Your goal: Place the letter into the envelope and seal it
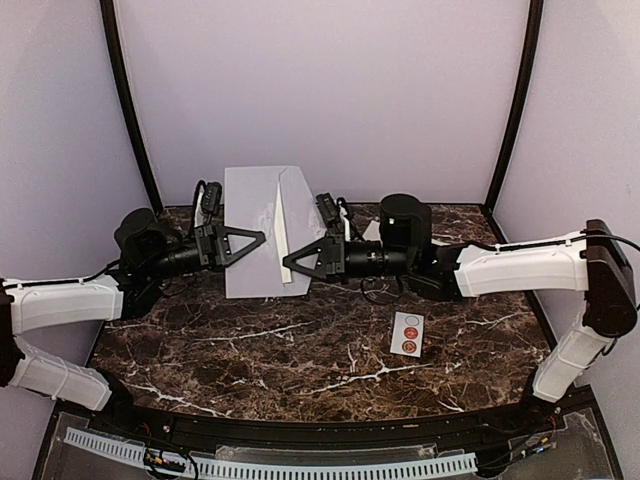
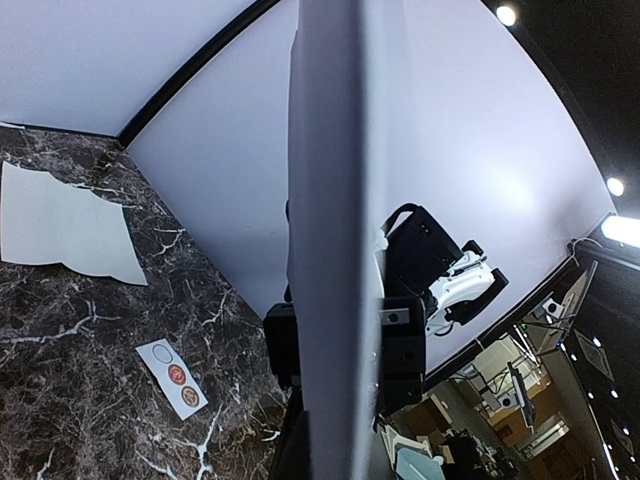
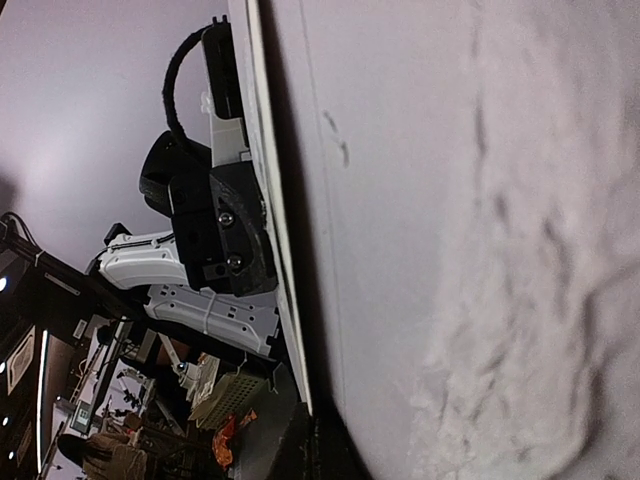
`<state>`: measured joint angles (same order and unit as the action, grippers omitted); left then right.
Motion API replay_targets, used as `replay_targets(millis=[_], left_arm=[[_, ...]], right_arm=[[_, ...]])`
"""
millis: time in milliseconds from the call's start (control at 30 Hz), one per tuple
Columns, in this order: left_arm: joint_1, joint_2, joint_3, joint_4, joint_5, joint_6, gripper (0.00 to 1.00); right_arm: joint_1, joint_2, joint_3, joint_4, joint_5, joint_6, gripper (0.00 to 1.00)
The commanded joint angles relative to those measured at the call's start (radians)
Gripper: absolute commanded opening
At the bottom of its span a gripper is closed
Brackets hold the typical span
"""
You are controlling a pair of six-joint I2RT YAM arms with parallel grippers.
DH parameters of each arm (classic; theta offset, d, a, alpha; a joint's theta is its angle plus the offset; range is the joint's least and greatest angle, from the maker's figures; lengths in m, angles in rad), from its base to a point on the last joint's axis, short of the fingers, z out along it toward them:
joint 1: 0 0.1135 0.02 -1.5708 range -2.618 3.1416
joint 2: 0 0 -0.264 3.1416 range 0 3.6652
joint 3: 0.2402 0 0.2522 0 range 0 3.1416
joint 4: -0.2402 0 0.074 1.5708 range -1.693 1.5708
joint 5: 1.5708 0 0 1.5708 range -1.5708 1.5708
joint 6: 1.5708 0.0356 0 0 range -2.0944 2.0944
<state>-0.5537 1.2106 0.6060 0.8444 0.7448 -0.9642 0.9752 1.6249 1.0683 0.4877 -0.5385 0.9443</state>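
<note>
The grey-lavender envelope (image 1: 250, 230) is held up off the marble table between both arms, with its pointed flap (image 1: 295, 212) open to the right and a white strip along the fold. My left gripper (image 1: 260, 239) is shut on its left part and my right gripper (image 1: 291, 264) is shut on its lower right edge. Seen edge-on, the envelope (image 2: 340, 200) fills the middle of the left wrist view. It also covers most of the right wrist view as a broad sheet (image 3: 420, 200). A pale sheet, apparently the letter (image 2: 60, 225), lies flat on the table behind my right arm (image 1: 369, 231).
A small white sticker strip (image 1: 407, 333) with round seals lies on the dark marble table (image 1: 300, 350), right of centre (image 2: 172, 377). Lavender walls and dark corner posts close in the back and sides. My right arm (image 1: 520, 268) stretches across the right half.
</note>
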Motion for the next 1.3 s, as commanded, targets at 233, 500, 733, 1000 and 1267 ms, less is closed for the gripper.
replay_targets(millis=[233,500,733,1000,1267], left_arm=[[-0.003,0.000,0.004,0.057,0.035,-0.003,0.07],[-0.003,0.010,0.004,0.074,0.048,-0.011,0.08],[-0.003,0.011,-0.003,0.074,0.047,-0.010,0.06],[-0.001,-0.045,-0.009,-0.019,-0.026,0.046,0.00],[0.001,-0.026,-0.017,0.026,0.000,0.019,0.00]], right_arm=[[0.007,0.030,0.015,0.073,-0.034,0.009,0.00],[0.018,0.070,0.043,0.113,-0.048,0.025,0.00],[0.019,0.070,0.060,0.103,-0.044,0.018,0.00],[0.001,-0.063,0.023,-0.085,0.048,-0.073,0.28],[-0.063,-0.245,-0.120,-0.190,0.209,-0.096,0.80]])
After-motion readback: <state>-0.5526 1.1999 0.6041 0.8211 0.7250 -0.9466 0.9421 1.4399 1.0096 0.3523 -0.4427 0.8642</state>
